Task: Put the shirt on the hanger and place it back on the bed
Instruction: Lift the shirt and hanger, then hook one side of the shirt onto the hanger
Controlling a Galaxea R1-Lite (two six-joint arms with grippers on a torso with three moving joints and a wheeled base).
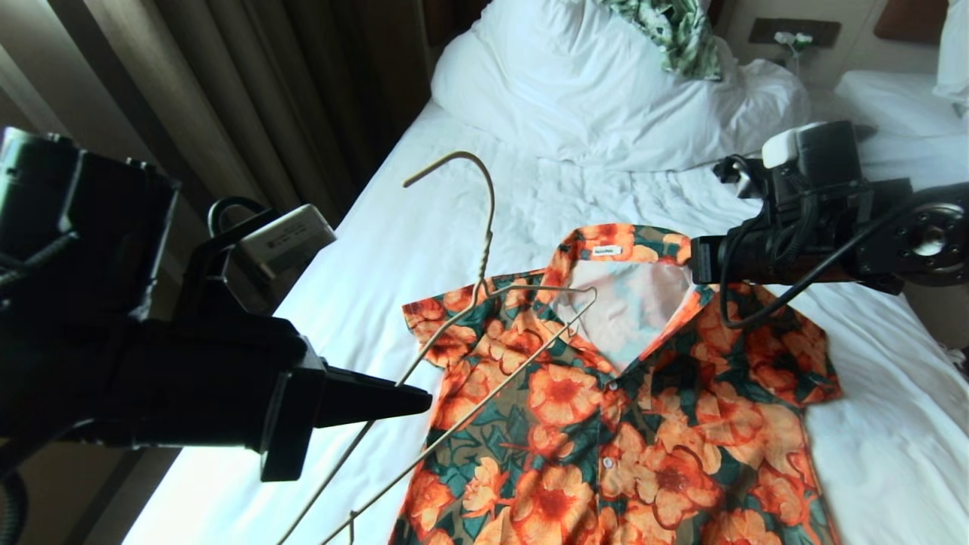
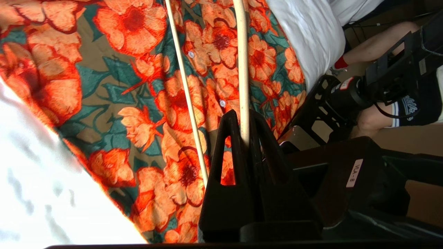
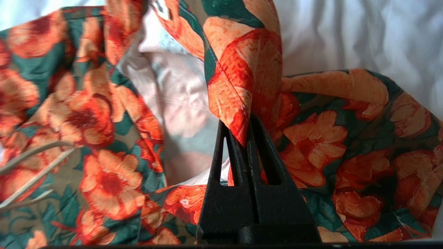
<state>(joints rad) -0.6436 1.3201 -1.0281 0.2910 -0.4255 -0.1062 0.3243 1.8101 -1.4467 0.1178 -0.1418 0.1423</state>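
Shirt point(image 1: 628, 393) flat on bed point(image 1: 424, 227), centre frame; left gripper point(image 2: 242, 128) clamped on hanger point(image 1: 484, 250); right gripper point(image 3: 244, 131) pinching collar.

Shirt point(image 1: 628, 424): short-sleeved, collared, orange flowers on dark green, front up on the bed point(image 1: 424, 242) sheet, collar toward the pillows. Buttoned below; neck open, showing pale lining and white label. One collar point is lifted off the lining.

Hanger point(image 1: 484, 303): thin cream wire, tilted above the shirt's sleeve, one corner at the open neck, hook toward the pillows.
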